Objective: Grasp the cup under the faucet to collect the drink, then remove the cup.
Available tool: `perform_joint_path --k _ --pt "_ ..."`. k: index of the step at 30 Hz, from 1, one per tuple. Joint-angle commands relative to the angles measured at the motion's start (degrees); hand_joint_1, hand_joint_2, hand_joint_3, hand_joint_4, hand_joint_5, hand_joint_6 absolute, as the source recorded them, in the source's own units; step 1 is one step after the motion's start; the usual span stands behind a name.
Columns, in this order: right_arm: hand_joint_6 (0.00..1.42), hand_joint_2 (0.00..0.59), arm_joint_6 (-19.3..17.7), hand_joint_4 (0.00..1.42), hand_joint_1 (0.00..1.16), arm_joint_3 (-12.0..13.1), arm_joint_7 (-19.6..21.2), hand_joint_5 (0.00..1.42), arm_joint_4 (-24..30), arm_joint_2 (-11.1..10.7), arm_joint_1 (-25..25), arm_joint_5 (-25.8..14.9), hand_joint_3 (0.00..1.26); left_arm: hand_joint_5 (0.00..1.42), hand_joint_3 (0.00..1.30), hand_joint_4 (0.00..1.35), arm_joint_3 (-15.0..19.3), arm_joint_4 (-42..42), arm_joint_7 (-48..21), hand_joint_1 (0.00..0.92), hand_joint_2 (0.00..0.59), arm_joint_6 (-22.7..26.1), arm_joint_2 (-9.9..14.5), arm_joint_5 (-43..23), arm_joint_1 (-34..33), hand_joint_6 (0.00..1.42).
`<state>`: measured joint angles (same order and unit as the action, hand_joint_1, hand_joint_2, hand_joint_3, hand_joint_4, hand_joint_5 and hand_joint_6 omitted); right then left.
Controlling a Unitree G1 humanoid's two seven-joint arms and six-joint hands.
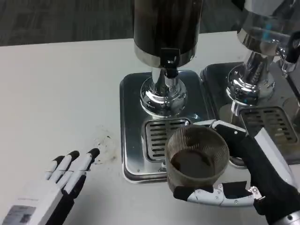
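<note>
Half done by the look of it, perhaps more: dark drink already pooled in the bottom of the cup (197, 157), so collecting judged finished or nearly so, and removal judged as the part left. Held in the right hand (234, 187), white-and-black fingers (206, 196) wrapped around the front wall near the base, another reaching along the far side by the rim. Positioned at the front edge of the drip tray (136, 140), forward of the faucet (170, 65) rather than straight beneath it; lifted, not resting on the tray lip. Translucent brownish plastic, finely ribbed, round with a slight taper, probably light and a little squashy under a tight grip. Dispenser (166, 28) a dark cylinder on a polished chrome pedestal, mirror-bright and curved; tray brushed steel, rounded corners, slotted grille (161, 136) set in. Second dispenser (262, 42) just to the right, same chrome, same kind of grille. Left hand (61, 180) low on the white desk (61, 93), well apart from the cup, fingers extended side by side, slightly apart, holding nothing. Few dark specks (105, 143) on the matte surface near its fingertips.
</note>
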<state>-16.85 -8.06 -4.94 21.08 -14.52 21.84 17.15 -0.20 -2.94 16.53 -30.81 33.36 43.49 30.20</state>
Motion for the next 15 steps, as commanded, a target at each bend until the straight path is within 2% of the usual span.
perform_joint_path --k 1,15 --pt "0.95 0.094 -1.06 0.88 1.03 0.40 0.23 0.84 2.77 0.54 0.17 -0.60 0.83 0.00 0.00 0.00 0.04 -0.39 1.67 0.000 0.036 -0.43 -0.15 0.99 -0.01 0.00" --pt "0.95 0.093 -1.33 0.89 1.02 0.90 0.82 0.85 2.49 1.31 0.54 -0.23 0.83 0.00 0.00 0.00 -0.33 0.74 1.84 0.000 0.035 -1.47 0.64 0.17 -1.68 0.00"
